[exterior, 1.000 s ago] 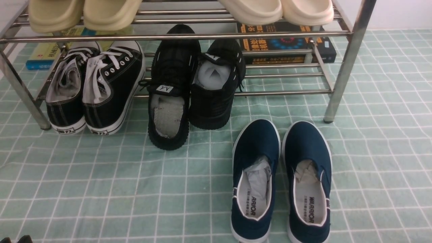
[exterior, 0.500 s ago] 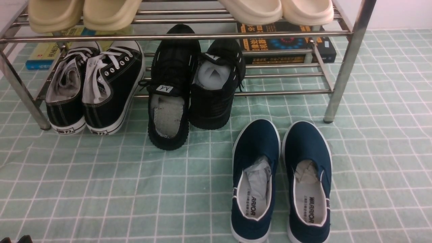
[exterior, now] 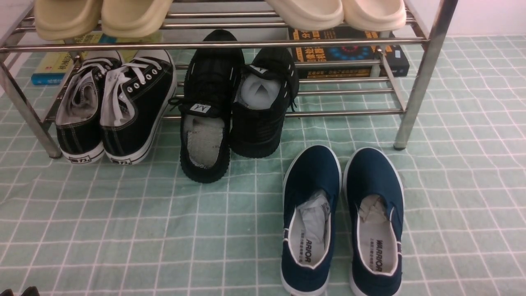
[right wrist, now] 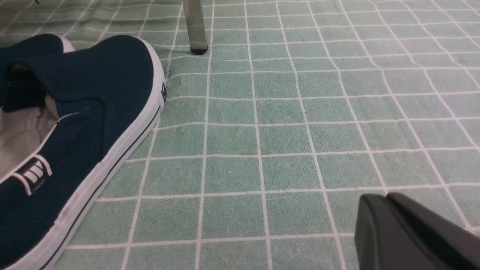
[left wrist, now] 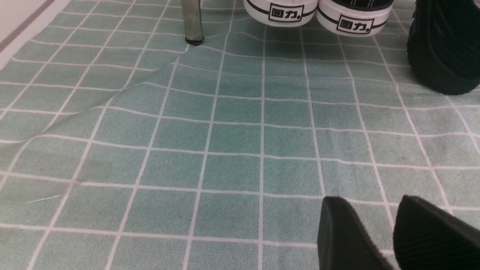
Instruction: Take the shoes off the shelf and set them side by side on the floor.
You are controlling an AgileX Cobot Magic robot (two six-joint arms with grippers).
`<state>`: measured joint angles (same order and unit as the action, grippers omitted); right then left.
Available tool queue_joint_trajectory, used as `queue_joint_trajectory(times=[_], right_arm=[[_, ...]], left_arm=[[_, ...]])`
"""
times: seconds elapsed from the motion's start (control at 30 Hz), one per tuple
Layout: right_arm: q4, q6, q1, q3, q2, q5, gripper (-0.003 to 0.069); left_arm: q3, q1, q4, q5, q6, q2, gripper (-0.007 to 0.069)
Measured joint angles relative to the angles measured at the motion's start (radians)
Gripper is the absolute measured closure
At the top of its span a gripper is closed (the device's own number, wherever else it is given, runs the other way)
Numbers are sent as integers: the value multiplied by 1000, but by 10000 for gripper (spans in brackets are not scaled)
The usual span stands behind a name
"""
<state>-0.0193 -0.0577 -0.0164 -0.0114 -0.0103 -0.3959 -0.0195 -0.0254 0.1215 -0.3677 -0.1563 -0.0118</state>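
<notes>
Two navy slip-on shoes stand side by side on the pale green gridded floor, toes toward the shelf: the left shoe and the right shoe. The chrome shelf stands just behind them. In the right wrist view one navy shoe lies well to the side of my right gripper, which is shut with nothing in it. My left gripper hovers over bare floor with its fingers apart, open and empty. In the front view only its dark tips show, at the bottom left corner.
On the lower tier sit black sneakers with white laces and all-black sneakers, heels sticking out over the floor. Pale slippers fill the upper tier. Books lie behind. A shelf leg stands near the navy shoe's toe.
</notes>
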Motion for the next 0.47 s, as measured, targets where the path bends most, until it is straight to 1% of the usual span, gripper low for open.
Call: queue_joint_trajectory(times=[0.47], right_arm=[[1,3,0,0,0,0,601]], left_arm=[[0,0,0,0,0,0,383]])
